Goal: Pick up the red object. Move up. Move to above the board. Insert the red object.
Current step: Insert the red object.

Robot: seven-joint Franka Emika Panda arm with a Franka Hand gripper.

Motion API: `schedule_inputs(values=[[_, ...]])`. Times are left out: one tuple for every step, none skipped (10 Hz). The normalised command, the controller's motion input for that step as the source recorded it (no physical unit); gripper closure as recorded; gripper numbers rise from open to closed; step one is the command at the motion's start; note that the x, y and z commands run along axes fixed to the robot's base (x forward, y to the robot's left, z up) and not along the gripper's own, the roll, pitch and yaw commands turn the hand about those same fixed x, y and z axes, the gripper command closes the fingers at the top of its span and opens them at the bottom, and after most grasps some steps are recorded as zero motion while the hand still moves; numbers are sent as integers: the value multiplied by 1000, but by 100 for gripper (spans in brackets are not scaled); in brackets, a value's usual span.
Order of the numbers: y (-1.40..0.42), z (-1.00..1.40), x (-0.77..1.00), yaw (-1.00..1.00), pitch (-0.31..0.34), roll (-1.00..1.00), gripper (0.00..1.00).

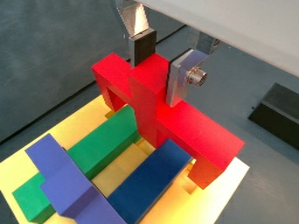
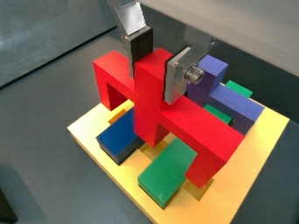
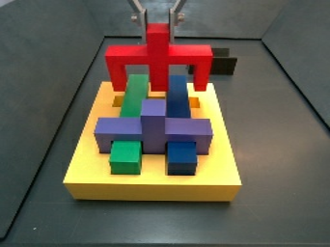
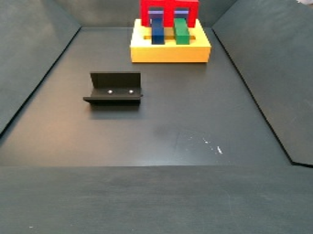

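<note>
Dark grey flooring (image 4: 159, 128) with low grey walls surrounds our workspace, and at its far end we see the red object (image 3: 157, 56) standing over the board (image 3: 154, 178), its prongs pointing down at the rear of the yellow slab. Our gripper (image 1: 163, 59) is clamped on the red object's upright central stem, a dark-padded silver finger (image 2: 138, 42) pressed on each side in both wrist views. We cannot tell whether the prongs have reached the slots. Green bar (image 3: 130, 116) and blue bar (image 3: 179, 116) lie side by side in the board's top, with the purple cross block (image 3: 152, 127) across them; its far part is cut off in a wrist view. Behind the red object a dark block (image 3: 225, 64) is partly hidden. Well apart on the floor stands the fixture (image 4: 115, 89). We read no writing anywhere.
</note>
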Motion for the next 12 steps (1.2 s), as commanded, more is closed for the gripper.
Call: schedule_inputs(values=[[0, -114, -100, 0, -33, 143, 100], [0, -126, -9, 0, -34, 107, 100], [0, -189, 31, 0, -29, 86, 100], [0, -254, 117, 0, -24, 63, 100], [0, -240, 40, 0, -26, 60, 100], [0, -231, 0, 0, -19, 54, 100], [0, -234, 0, 0, -23, 49, 100], [-29, -160, 0, 0, -13, 24, 100], [-129, -60, 3, 0, 0, 69, 100], [-123, -174, 26, 0, 0, 79, 100], [0, -277, 34, 0, 0, 59, 100], [9, -297, 80, 0, 0, 27, 100]])
